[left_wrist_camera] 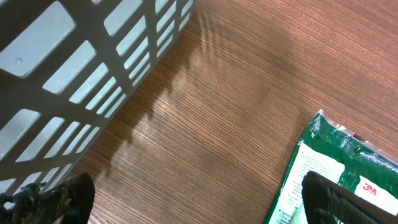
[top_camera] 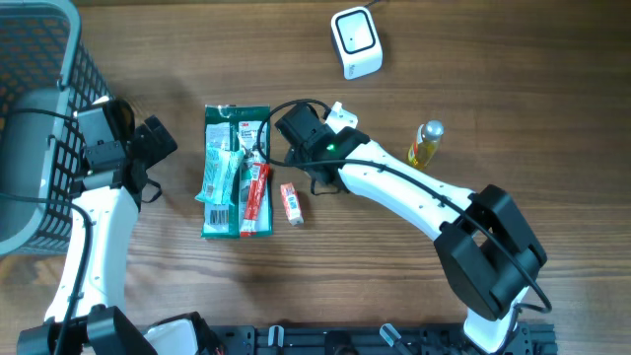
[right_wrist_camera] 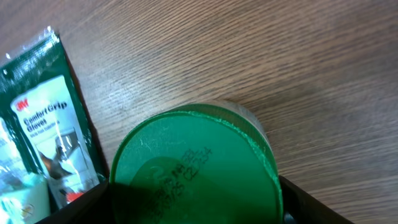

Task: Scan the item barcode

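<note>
From overhead, a brown wood-grained counter [top_camera: 394,276] is seen. At its left edge a grey plastic lattice basket [top_camera: 49,59] stands, and at the back a white scanner [top_camera: 356,41] with rounded corners. A flat, glossy green package [top_camera: 212,229] lies in the middle. A teal sachet [top_camera: 219,177] and a slender red packet [top_camera: 256,192] are laid lengthwise on it, and a small red-and-white box [top_camera: 292,204] lies just beside it. A yellow bottle [top_camera: 425,146] with a silvery cap stands further right. The left hand [top_camera: 160,140] is held between basket and package. The right hand [top_camera: 296,126] is lowered by the package's upper right corner.

In the left wrist view, the left hand's dark fingers [left_wrist_camera: 62,199] are spread wide with only bare wood between them. The ribbed basket wall and a printed corner of the package are seen at the edges.

In the right wrist view, the item, a round container [right_wrist_camera: 193,168] with a smooth green disc face and faint embossed lettering, stands on the counter just right of the package. The right hand's jaws are set on either side of it, close against its rim. Whether they press on it cannot be told.
</note>
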